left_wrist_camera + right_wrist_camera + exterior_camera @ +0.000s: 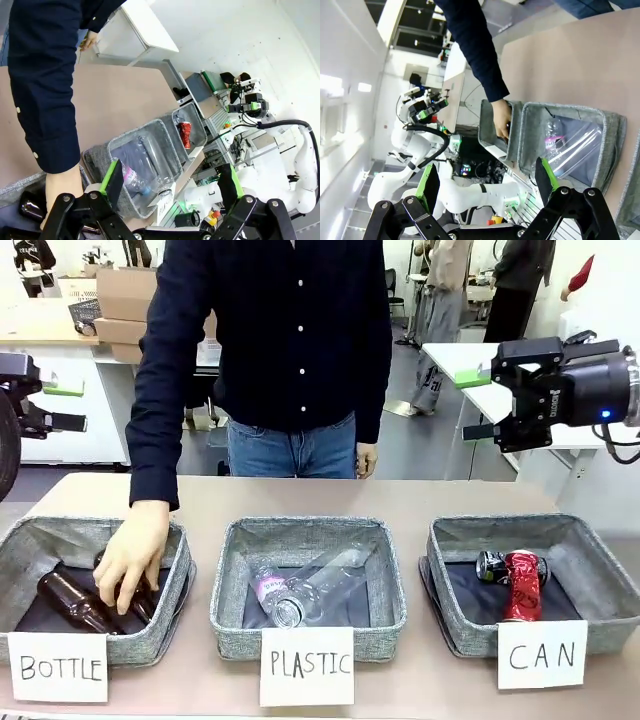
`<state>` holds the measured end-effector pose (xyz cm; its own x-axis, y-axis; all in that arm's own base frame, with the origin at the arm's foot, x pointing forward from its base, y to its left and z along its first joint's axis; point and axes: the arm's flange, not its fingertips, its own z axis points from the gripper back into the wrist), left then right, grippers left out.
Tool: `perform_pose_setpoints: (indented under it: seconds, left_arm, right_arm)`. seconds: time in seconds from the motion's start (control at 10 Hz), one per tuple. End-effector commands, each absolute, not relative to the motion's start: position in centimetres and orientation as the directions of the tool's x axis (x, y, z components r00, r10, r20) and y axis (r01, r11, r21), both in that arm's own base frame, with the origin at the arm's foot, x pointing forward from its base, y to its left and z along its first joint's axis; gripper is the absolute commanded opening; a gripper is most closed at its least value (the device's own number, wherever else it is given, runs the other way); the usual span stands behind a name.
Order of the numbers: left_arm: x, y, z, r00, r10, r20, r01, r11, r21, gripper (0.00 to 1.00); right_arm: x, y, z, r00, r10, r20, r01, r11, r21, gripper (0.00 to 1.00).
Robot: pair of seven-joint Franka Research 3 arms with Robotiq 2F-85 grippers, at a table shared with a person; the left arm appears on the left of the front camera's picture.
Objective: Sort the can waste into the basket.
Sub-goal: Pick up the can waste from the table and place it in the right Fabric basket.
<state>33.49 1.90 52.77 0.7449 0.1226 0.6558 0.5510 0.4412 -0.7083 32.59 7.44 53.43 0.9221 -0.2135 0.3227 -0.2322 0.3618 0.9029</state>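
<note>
From the front my left gripper (45, 405) is mostly cut off at the nine-o'clock edge, so only dark links and a green pad show there; my left wrist view settles it — the fingers (114, 181) are spread wide with nothing between them. Below them sits the basket signed BOTTLE (30, 545), where the person's hand (135, 555) reaches in and covers part of the brown bottles (70, 602); how many lie under that hand I cannot tell. At six o'clock in the front view stands the basket signed PLASTIC (300, 532), holding clear plastic bottles (310, 590) that overlap so their outlines are hard to separate. The person's dark shirt (280, 330) fills twelve o'clock and blocks most of the room behind. Toward four o'clock is the basket (590, 550) with the CAN sign (541, 654); the red can (522, 585) lies inside it, and the black and silver can (491, 566) lies just beside it at its ten o'clock, half hidden behind the red one. My right gripper (510, 400) hangs at two o'clock, high above the table and well apart from that basket — the front view shows it side-on, but my right wrist view shows its fingers (431, 186) parted and empty. In that view the can basket is only a grey sliver at the four-o'clock edge.
</note>
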Motion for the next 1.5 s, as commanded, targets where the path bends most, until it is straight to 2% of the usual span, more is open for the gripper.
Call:
perform_pose_setpoints:
  seconds: [0.0,1.4]
  left_arm:
    - [33.44,1.71,53.25,0.744,0.139,0.653,0.551,0.425,-0.718,1.00]
    - [33.44,1.71,53.25,0.744,0.139,0.653,0.551,0.425,-0.718,1.00]
  right_arm:
    - [32.50,7.52,53.17,0.924,-0.197,0.327,-0.241,0.363,0.900,1.00]
    - [32.50,7.52,53.17,0.924,-0.197,0.327,-0.241,0.363,0.900,1.00]
